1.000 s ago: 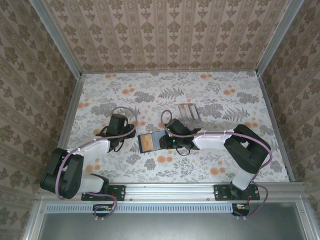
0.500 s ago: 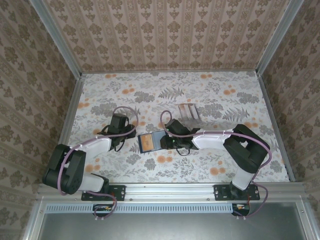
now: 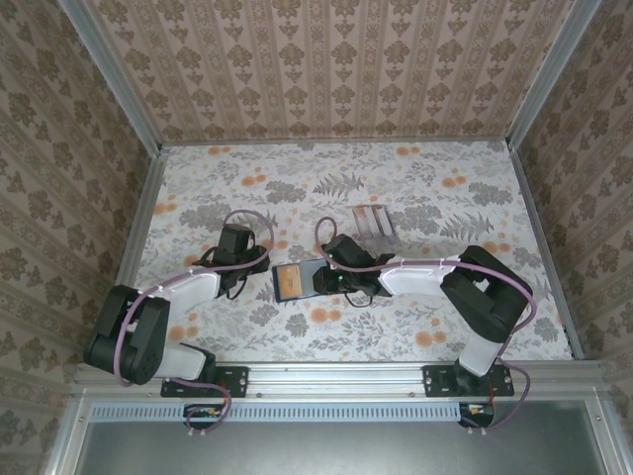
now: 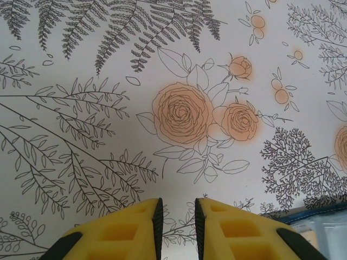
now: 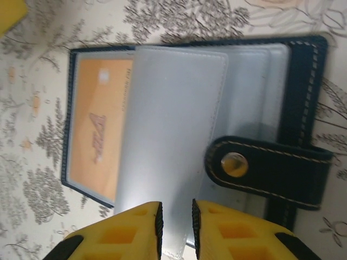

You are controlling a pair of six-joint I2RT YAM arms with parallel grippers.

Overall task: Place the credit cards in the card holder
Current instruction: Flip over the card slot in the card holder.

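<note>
The card holder (image 3: pixel 297 280) lies open on the flowered table, dark navy with pale blue clear sleeves. An orange card (image 5: pixel 99 135) sits in its left pocket, and a pale sleeve leaf (image 5: pixel 173 119) lies over the middle. The snap tab (image 5: pixel 268 168) is folded across the sleeves. My right gripper (image 5: pixel 177 216) hovers low over the holder's near edge, narrowly open, with the sleeve leaf under its tips. My left gripper (image 4: pixel 179 216) is narrowly open over bare table just left of the holder, whose blue edge (image 4: pixel 320 208) shows at the corner. The credit cards (image 3: pixel 374 219) stand side by side in a clear rack farther back.
Patterned walls close the table (image 3: pixel 455 327) on three sides. The metal rail (image 3: pixel 336 376) with both arm bases runs along the near edge. Open tabletop lies behind and to the right of the cards.
My right gripper has edged slightly left over the holder, which has shifted a little left with it. The left arm's elbow has settled slightly; its gripper has stayed in place.
</note>
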